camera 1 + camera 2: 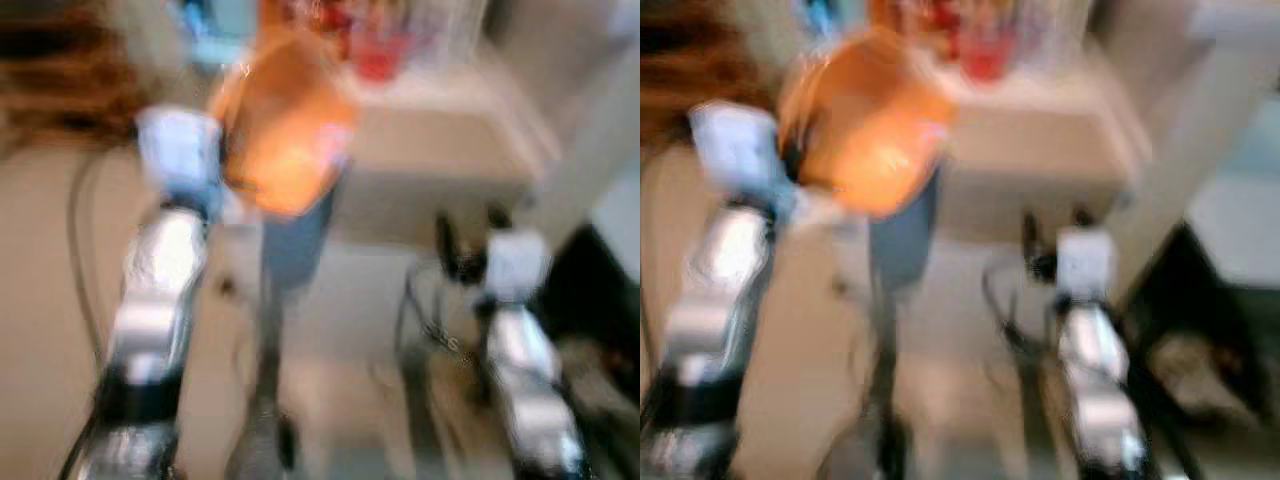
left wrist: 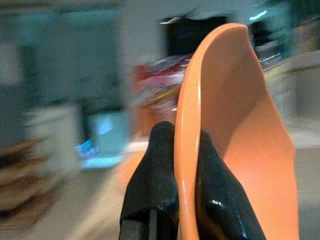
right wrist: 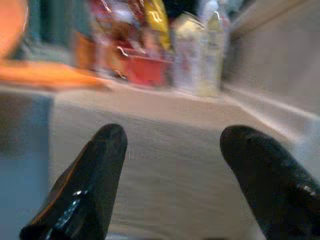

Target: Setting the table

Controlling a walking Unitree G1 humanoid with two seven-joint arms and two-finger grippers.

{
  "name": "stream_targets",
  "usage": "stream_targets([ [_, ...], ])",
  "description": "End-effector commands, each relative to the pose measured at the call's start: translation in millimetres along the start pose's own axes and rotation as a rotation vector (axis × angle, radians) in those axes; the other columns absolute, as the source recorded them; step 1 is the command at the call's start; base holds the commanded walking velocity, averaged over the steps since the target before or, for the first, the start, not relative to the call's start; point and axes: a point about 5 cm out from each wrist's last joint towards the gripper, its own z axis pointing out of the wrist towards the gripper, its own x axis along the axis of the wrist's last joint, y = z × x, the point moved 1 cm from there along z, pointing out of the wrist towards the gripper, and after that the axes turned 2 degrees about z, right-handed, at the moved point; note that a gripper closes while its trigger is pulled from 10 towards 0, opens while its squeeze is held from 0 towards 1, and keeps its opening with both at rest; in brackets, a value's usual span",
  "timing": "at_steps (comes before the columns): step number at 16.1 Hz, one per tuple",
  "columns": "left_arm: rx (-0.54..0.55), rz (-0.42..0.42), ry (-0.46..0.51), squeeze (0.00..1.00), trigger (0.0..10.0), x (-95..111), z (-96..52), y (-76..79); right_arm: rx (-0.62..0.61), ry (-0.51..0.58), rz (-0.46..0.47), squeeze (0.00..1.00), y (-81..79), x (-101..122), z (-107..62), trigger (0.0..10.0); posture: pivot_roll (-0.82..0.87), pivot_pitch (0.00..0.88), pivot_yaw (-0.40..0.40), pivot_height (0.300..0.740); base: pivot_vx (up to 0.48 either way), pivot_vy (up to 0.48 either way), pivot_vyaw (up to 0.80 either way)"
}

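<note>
An orange bowl [image 1: 285,125] hangs in the air in front of me, held by its rim. My left gripper [image 2: 186,165] is shut on that rim, one black finger on each side of the bowl [image 2: 235,135]. In the head views the left arm [image 1: 160,280] rises on the left, all heavily blurred. My right gripper [image 3: 172,150] stands open with nothing between its fingers, low on the right [image 1: 470,240], pointing at a beige counter [image 3: 165,130].
The beige counter [image 1: 440,150] stands ahead, with a red container [image 3: 145,67], bottles [image 3: 207,55] and packets along its back. A black shape [image 1: 600,290] lies at the right. Cables [image 1: 85,260] hang along the arms, above the pale floor.
</note>
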Motion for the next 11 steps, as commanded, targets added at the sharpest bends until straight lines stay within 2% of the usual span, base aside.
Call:
stream_targets([
  [1, -0.041, 0.005, 0.092, 0.00, 0.0, 23.0, 10.1, 9.1, -0.003, 0.004, -0.009, 0.00, 3.7, 1.5, 1.1, 10.0, 0.03, 0.000, -0.003, 0.740, 0.000, 0.000, 0.00],
  [7, -0.059, -0.012, 0.048, 0.00, 0.0, 12.1, 7.9, 18.8, -0.003, -0.002, -0.014, 0.00, 3.5, 0.6, 0.1, 10.0, 0.02, 0.000, -0.002, 0.740, 0.000, -0.469, 0.00],
  [11, -0.038, -0.097, -0.117, 0.00, 0.0, -28.9, 1.6, 23.4, 0.000, -0.003, -0.023, 0.00, 3.5, 2.4, 0.3, 10.0, 0.00, 0.000, 0.006, 0.740, 0.000, -0.447, 0.00],
])
